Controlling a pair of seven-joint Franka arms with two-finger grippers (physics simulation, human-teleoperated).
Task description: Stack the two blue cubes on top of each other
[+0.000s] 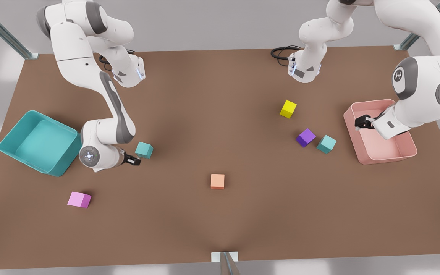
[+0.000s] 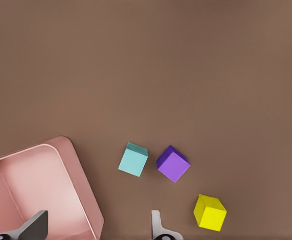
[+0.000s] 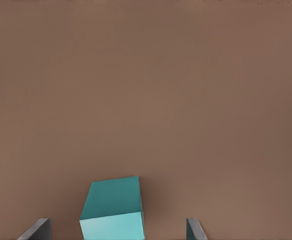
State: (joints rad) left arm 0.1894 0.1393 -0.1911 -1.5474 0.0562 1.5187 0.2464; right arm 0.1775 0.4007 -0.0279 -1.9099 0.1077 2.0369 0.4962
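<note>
One blue cube point(image 1: 144, 149) point(image 3: 113, 212) lies on the brown table at the front view's left. My right gripper point(image 1: 136, 160) point(image 3: 116, 227) hangs open just over it, with the cube between the spread fingers and apart from both. The other blue cube point(image 1: 326, 144) point(image 2: 133, 159) rests at the front view's right, beside a purple cube point(image 1: 306, 137) point(image 2: 173, 164). My left gripper point(image 1: 359, 123) point(image 2: 96, 225) is open and empty above the rim of the pink bin point(image 1: 380, 147) point(image 2: 30, 180), a short way from that cube.
A large teal bin point(image 1: 42, 141) stands at the front view's left, close to the right arm. A yellow cube point(image 1: 288, 109) point(image 2: 210, 212) lies behind the purple one. An orange cube point(image 1: 217, 181) sits mid-table and a pink cube point(image 1: 79, 199) at the near left.
</note>
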